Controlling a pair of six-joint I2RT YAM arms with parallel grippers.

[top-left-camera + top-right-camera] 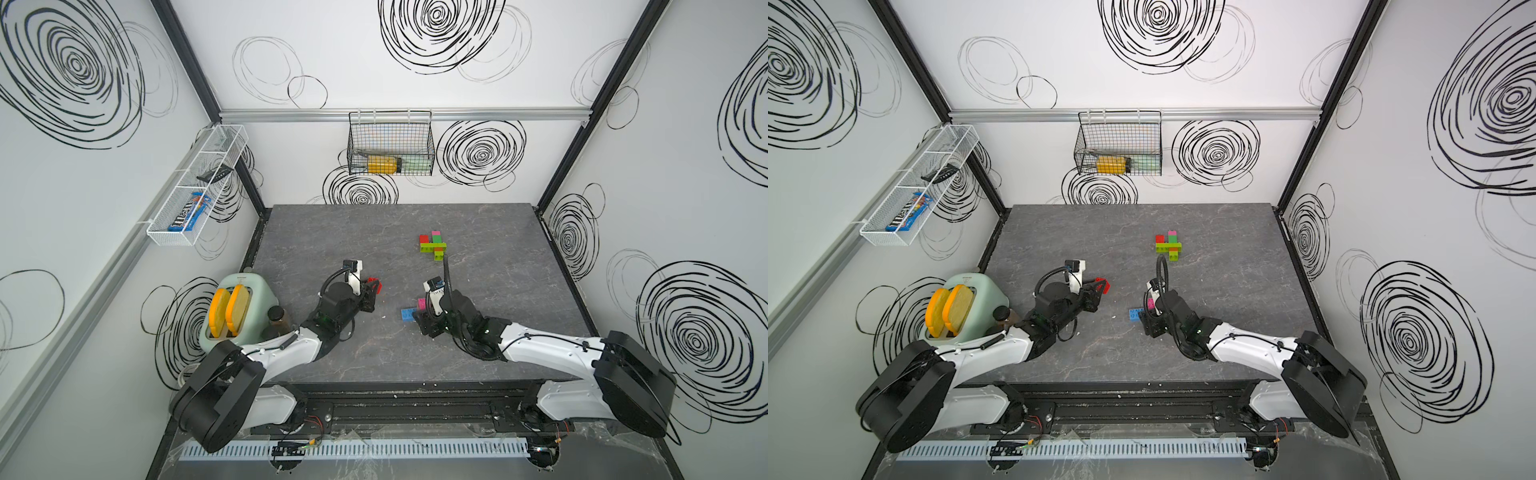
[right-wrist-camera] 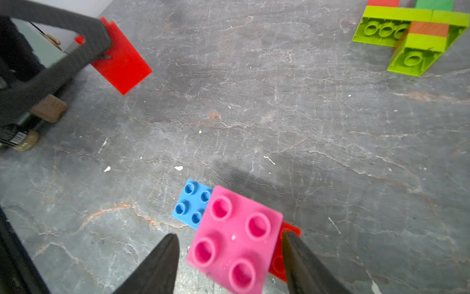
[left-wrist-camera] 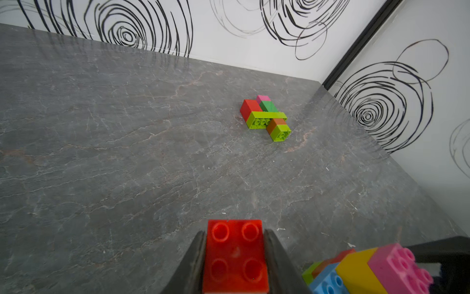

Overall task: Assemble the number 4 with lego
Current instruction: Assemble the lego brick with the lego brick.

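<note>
Arms [image 1: 282,353]: white shells, black joint housings, looped black cables, black tapered jaws.

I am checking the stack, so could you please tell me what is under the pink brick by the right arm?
A yellow brick sits right under the pink brick; blue brick and red brick edges stick out lower. The rest is covered.

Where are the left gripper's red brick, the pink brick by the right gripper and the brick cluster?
red brick [image 3: 235,254]: left wrist view, centre of its studded face.
pink brick [image 2: 234,239]: right wrist view, centre of its studded face.
brick cluster [image 1: 432,247]: in a top view, on its lime green crossbar.
</note>
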